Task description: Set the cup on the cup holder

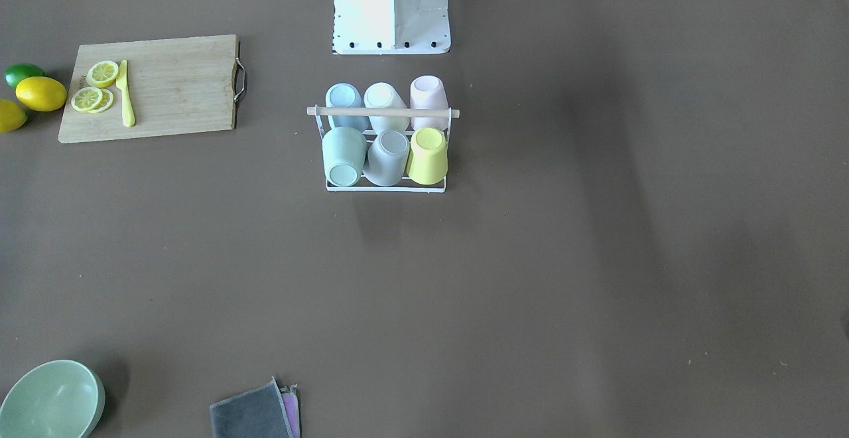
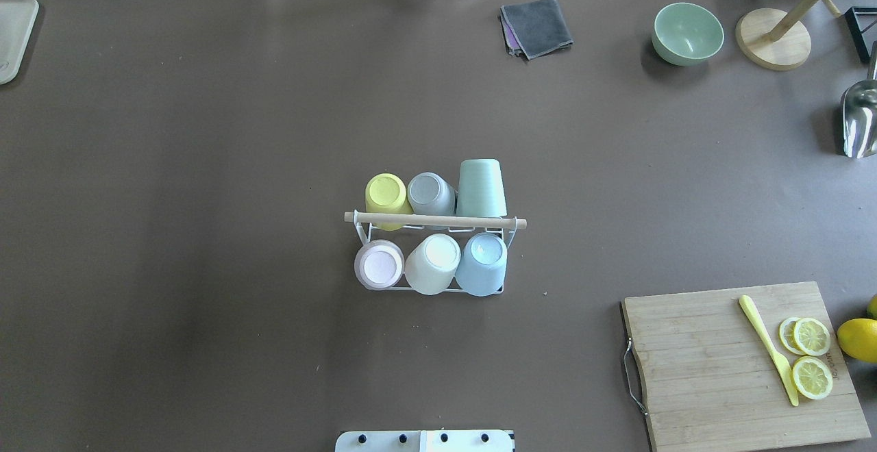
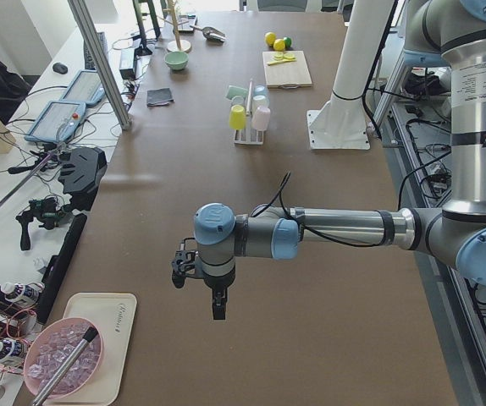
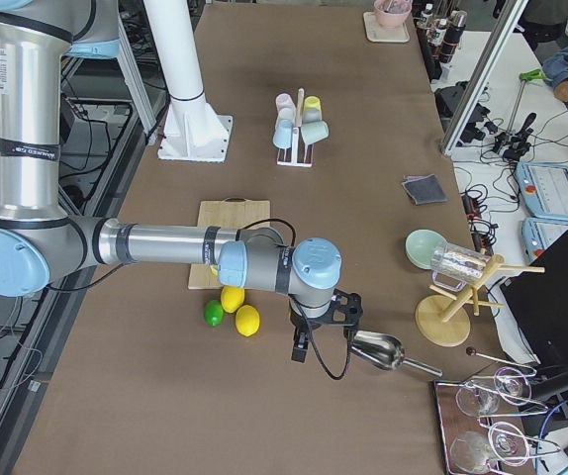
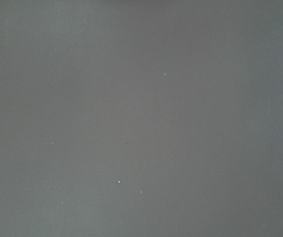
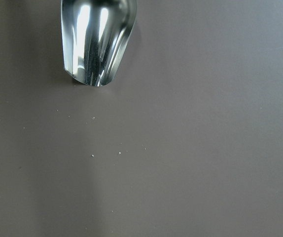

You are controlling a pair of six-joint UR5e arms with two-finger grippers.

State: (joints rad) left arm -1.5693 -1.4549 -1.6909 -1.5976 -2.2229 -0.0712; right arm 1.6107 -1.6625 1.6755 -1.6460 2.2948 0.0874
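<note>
You see the cup holder [image 2: 435, 220] at the middle of the table [image 2: 205, 164] in the overhead view, with six cups sitting on it bottoms up. On its 12 o'clock side are the yellow cup [image 2: 386, 195], grey cup [image 2: 430, 194] and green cup [image 2: 482, 188]. On its 6 o'clock side are the pink cup [image 2: 379, 265], white cup [image 2: 433, 264] and blue cup [image 2: 482, 264]. From the holder, a cutting board [image 2: 706, 370] lies at 4 o'clock, a green bowl [image 2: 687, 33] at 2 o'clock and a folded cloth [image 2: 538, 27] at 1 o'clock. The left gripper [image 3: 218, 309] hangs pointing down over bare table, well apart from the holder. The right gripper [image 4: 299, 351] hangs just beside a metal scoop [image 4: 381, 351], near the lemons [image 4: 239, 309]. You cannot tell how either gripper's fingers stand.
</note>
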